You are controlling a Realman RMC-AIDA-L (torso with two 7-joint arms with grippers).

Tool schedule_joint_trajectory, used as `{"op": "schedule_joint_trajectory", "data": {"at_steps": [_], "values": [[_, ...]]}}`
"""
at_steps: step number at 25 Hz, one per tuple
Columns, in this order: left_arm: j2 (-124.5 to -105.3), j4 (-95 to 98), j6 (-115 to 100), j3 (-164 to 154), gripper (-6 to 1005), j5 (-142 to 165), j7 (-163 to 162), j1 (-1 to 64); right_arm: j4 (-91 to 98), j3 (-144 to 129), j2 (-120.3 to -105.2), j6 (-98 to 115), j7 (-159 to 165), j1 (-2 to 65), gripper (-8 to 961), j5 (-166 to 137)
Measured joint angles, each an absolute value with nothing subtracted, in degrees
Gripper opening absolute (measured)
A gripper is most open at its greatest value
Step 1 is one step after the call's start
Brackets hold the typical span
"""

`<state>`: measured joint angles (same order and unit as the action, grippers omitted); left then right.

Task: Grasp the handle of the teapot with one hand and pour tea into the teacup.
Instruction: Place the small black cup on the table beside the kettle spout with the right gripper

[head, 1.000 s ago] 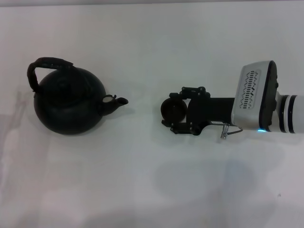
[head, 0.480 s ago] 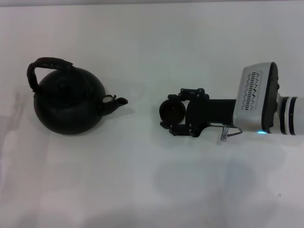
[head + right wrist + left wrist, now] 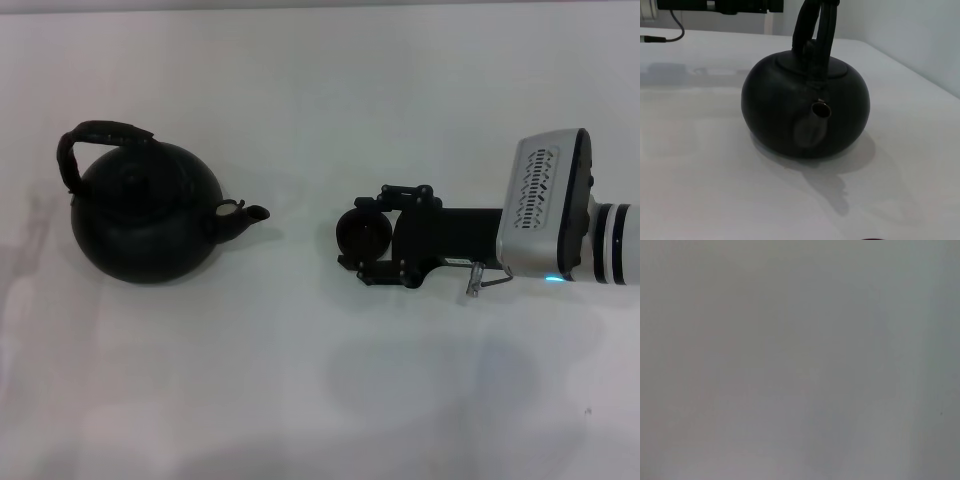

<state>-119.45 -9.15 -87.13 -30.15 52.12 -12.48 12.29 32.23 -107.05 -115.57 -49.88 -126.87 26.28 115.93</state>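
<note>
The black round teapot (image 3: 145, 222) stands on the white table at the left, its spout (image 3: 250, 213) pointing right toward the teacup. Its dark arched handle (image 3: 100, 135) stands upright over the lid. The small dark teacup (image 3: 364, 234) sits at the centre, right of the spout and apart from it. My right gripper (image 3: 353, 233) reaches in from the right, its fingers (image 3: 372, 270) pressed against the cup on both sides. The right wrist view shows the teapot (image 3: 805, 107) spout-on with the handle (image 3: 815, 30) above. My left gripper is at the top left of that view.
The white table (image 3: 300, 400) stretches around both objects. In the right wrist view my left gripper, with a cable (image 3: 720, 5), hangs above the table beyond the teapot. The left wrist view shows only a plain grey surface (image 3: 800, 360).
The right arm's silver housing has shifted slightly to the right. The teacup, the fingers and the teapot have stayed in place.
</note>
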Motion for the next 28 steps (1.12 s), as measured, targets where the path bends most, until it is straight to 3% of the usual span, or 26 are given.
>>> {"op": "schedule_joint_trajectory", "data": {"at_steps": [24, 28], "values": [[-119.27, -8.6, -87.2, -30.1, 768, 52.1, -12.5, 12.1, 32.0, -107.5, -115.57, -50.0, -126.4, 26.4, 800, 116.0], [-119.27, -8.6, -87.2, -30.1, 768, 52.1, -12.5, 11.8, 32.0, -107.3, -115.57, -51.4, -126.4, 26.3, 855, 116.0]]}}
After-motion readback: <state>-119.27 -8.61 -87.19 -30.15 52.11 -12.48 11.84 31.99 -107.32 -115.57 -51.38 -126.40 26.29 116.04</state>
